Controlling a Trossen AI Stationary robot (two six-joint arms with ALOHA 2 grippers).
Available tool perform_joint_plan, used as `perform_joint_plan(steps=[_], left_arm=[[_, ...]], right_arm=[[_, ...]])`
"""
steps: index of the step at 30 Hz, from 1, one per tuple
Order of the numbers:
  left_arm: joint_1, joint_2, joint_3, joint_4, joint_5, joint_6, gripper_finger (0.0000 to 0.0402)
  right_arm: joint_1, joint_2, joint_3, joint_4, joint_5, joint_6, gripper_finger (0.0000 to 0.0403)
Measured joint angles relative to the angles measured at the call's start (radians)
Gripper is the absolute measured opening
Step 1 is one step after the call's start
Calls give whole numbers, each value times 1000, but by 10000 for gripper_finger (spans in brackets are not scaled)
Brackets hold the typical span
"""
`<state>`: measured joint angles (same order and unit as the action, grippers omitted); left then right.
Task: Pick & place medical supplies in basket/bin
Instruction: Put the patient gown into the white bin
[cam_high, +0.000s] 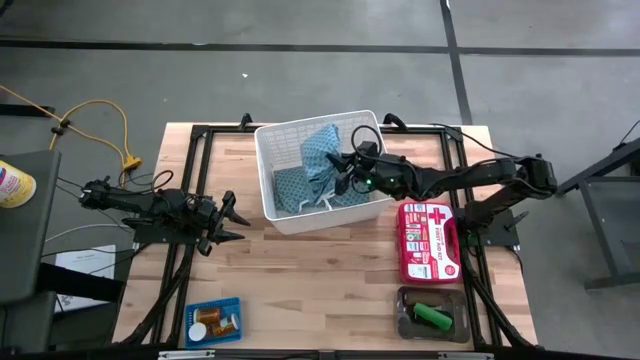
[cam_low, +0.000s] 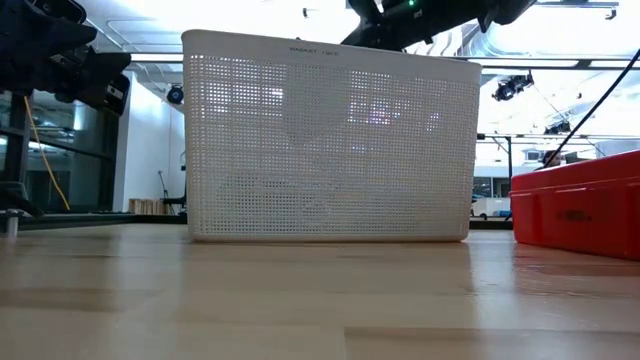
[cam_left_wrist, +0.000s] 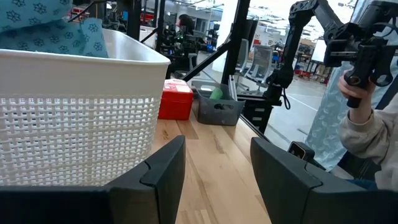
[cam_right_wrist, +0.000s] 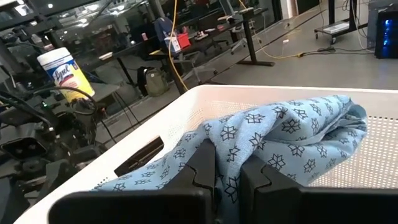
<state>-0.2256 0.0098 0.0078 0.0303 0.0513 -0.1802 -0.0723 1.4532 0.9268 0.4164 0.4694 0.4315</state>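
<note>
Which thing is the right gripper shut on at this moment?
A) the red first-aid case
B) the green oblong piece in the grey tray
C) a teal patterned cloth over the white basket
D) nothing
C: the right gripper pinches the teal patterned cloth above the white basket.

We see a white lattice basket (cam_high: 275, 170) holding teal cloths (cam_high: 322, 152) printed with dark star-like flowers. The case (cam_high: 430, 241) beside it is red with a red cross on a white label. The small tray (cam_high: 213, 322) is blue, the grey tray (cam_high: 432, 315) holds a green piece (cam_high: 433, 317), and the tabletop (cam_high: 320, 270) is pale wood.
</note>
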Motion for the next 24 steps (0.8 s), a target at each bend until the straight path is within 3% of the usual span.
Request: perform_joint_plan(steps=[24], left_arm=[[0, 0, 0, 0, 0, 0, 175]], right_arm=[[0, 0, 0, -9, -20, 43, 11]])
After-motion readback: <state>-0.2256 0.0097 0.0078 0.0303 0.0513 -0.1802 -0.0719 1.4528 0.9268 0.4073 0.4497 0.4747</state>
